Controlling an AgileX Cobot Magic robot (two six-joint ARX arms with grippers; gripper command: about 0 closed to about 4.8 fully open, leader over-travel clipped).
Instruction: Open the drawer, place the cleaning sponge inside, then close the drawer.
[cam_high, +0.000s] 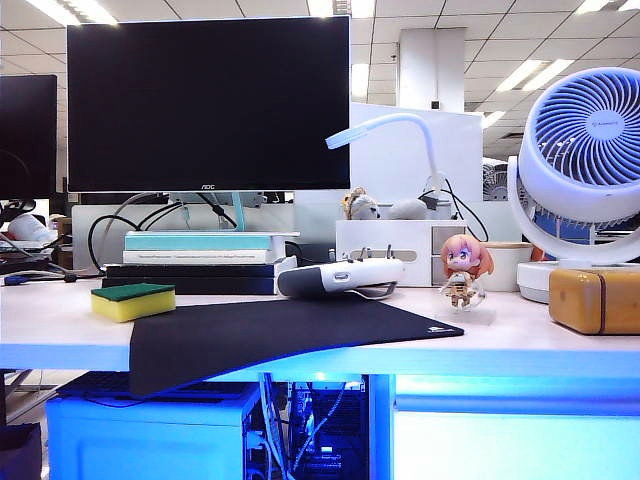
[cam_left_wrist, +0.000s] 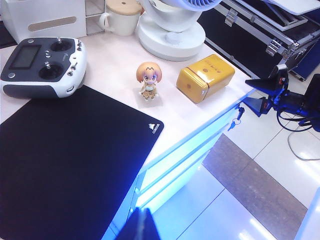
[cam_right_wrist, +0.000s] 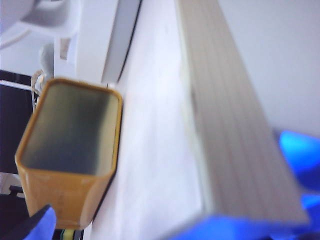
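The black mouse mat overhung the desk; the cleaning sponge sat at its ten o'clock. The left end effector was together; the right end effector was apart beside the yellow-orange box.

Open-plan office. Evidence: grid ceiling w/ fluorescent panel lights, AOC monitor on white tabletop, adj. workstation screen, desk lamp, desk fan, PC tower and cabling under tabletop, equipment flight cases on tiled floor.

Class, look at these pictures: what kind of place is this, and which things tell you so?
Probably an open-plan office desk: a computer monitor, a desk lamp, and ceiling light panels running far back behind.
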